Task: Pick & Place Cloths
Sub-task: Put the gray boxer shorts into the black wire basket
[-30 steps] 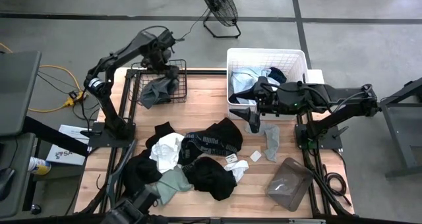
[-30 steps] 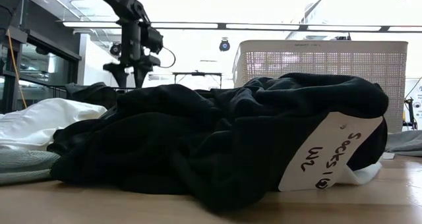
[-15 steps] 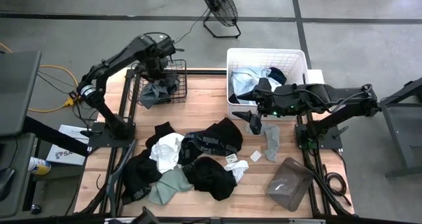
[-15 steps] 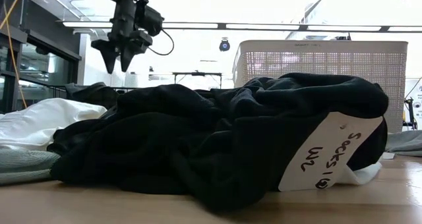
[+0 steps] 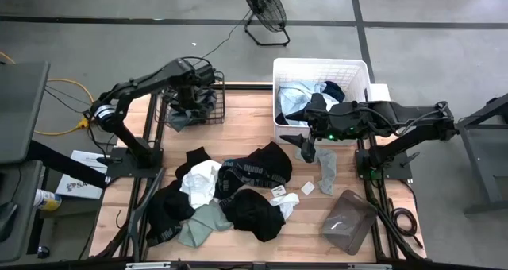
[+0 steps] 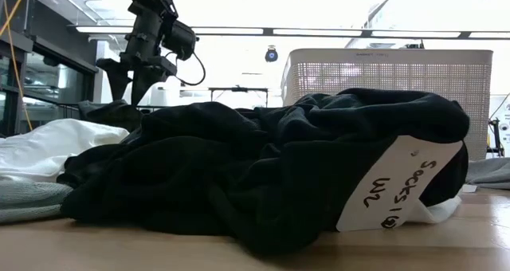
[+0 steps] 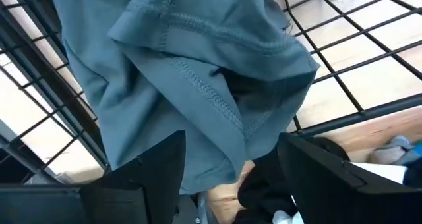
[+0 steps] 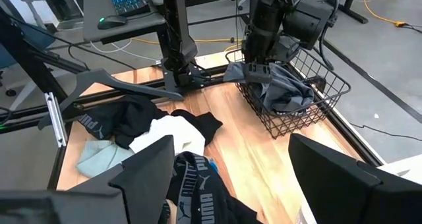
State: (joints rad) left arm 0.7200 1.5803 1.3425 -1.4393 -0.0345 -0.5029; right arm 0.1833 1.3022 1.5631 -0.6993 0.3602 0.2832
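A grey-blue cloth (image 7: pixel 198 72) lies in the black wire basket (image 5: pixel 218 83) at the far left, one part draped over the rim. My left gripper (image 5: pixel 193 95) hangs over it, pointing down and open, with nothing between its fingers in the low view (image 6: pixel 123 80). More cloths, black, white and sage green, lie in a heap (image 5: pixel 238 190) on the table's middle. My right gripper (image 5: pixel 299 143) stands open in the air in front of the white laundry basket (image 5: pixel 321 63), which holds pale blue and dark cloths (image 5: pixel 298 95).
Two grey cloths (image 5: pixel 327 171) lie below and near my right gripper. A grey pouch (image 5: pixel 348 221) sits at the near right corner. A white tag marked "Socks" (image 6: pixel 398 183) lies by the black heap. A fan (image 5: pixel 263 8) stands on the floor beyond the table.
My left gripper has gone from the wire basket's far side toward the table's near and left edges, sinking a little, and now stands over the grey-blue cloth in the basket. The cloths have stayed where they were.
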